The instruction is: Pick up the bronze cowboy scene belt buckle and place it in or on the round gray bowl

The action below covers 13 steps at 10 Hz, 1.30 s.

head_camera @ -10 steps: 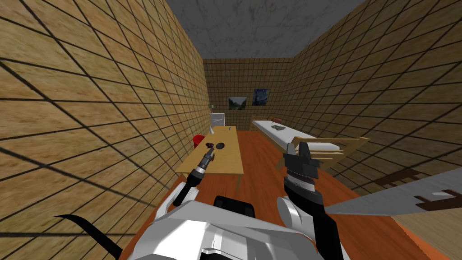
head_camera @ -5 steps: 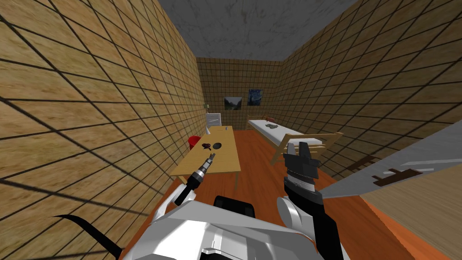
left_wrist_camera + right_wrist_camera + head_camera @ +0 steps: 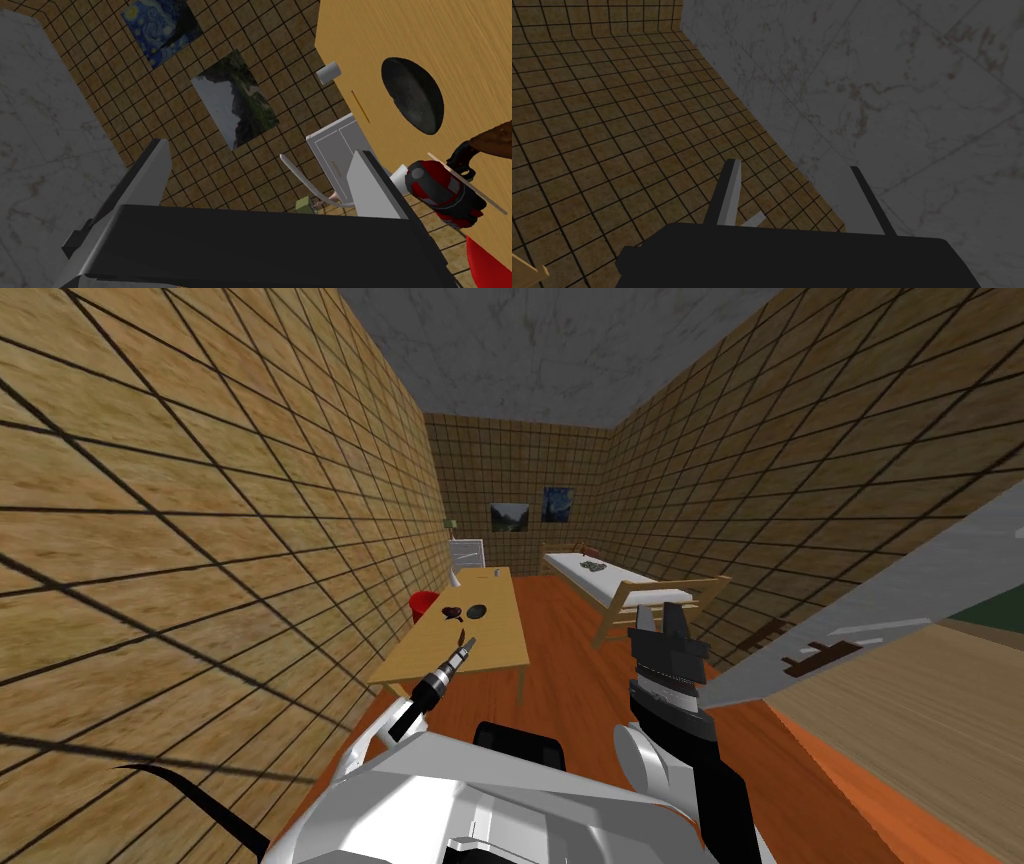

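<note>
We are at the reach, and nothing is picked up yet. In the head view the worktop [image 3: 495,648] runs up the frame left of centre. The left gripper [image 3: 465,640] hangs over its near half, fingers wide apart with nothing between them. The bowl [image 3: 477,610], dark and round, sits further up the frame on the same worktop.

In the left wrist view a brown slab lies near the bowl and is cut by the frame's edge; we take it for the buckle [image 3: 494,139]. A red and black object [image 3: 445,192] lies just beside it.

The right gripper [image 3: 668,613] is held up right of centre, fingers parted and empty.

Next, we judge, the left hand must go down to the brown slab, short of the red and black object. It must then tip down and straddle the flat buckle by its edges.
</note>
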Motion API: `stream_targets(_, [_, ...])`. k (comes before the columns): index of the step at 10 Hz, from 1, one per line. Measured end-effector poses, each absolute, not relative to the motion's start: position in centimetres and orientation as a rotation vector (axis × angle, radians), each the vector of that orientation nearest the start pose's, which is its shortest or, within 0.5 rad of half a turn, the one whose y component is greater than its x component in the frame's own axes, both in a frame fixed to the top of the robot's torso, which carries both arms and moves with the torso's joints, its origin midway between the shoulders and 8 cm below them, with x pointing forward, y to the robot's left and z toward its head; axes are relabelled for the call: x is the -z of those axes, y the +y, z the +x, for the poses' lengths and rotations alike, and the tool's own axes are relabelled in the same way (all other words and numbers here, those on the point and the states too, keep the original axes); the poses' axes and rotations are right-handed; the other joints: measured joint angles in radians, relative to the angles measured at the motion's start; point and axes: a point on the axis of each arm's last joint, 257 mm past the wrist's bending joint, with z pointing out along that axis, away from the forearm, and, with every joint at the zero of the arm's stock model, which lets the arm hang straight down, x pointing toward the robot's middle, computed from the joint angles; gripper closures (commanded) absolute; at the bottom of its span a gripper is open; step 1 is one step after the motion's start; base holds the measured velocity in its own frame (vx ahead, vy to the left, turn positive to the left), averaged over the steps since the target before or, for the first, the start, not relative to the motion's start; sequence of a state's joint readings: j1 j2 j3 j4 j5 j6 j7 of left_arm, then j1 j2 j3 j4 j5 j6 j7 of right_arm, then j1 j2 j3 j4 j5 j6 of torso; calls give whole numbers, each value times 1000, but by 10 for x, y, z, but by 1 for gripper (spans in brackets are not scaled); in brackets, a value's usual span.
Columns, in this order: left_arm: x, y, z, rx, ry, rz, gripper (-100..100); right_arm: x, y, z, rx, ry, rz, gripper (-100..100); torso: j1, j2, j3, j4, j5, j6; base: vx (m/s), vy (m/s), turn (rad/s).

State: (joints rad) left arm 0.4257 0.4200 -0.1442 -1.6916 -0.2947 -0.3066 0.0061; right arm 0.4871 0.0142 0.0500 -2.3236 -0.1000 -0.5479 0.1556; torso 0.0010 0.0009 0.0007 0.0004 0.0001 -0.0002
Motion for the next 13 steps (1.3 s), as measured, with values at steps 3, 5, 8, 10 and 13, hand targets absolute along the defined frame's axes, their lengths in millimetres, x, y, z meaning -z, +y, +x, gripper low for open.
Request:
stream_targets(3, [338,281,393,794,1728,-613,-100,-55,-274,327,-1293,504,604,0,0,-1,0,0,0,0,-14,0,-104])
stream_targets(5, [366,293,387,730,1792,-606,-100,-55,-274,327,-1293,504,604,0,0,-1,0,0,0,0,-10,-2,-90])
stream_targets(8, [404,327,379,601,1901,-584,-100,-55,-274,327,-1293,504,604,0,0,-1,0,0,0,-1,-8,0,-121])
stream_targets(10, [429,352,374,506,1972,-562,-100,-55,-274,327,-1293,504,604,0,0,-1,-1,0,0,0,1,2,-157])
stream_targets(13, [451,376,367,401,2040,-547,-100,-55,-274,327,-1293,504,604,0,0,-1,-1,0,0,-1,4,2,-30])
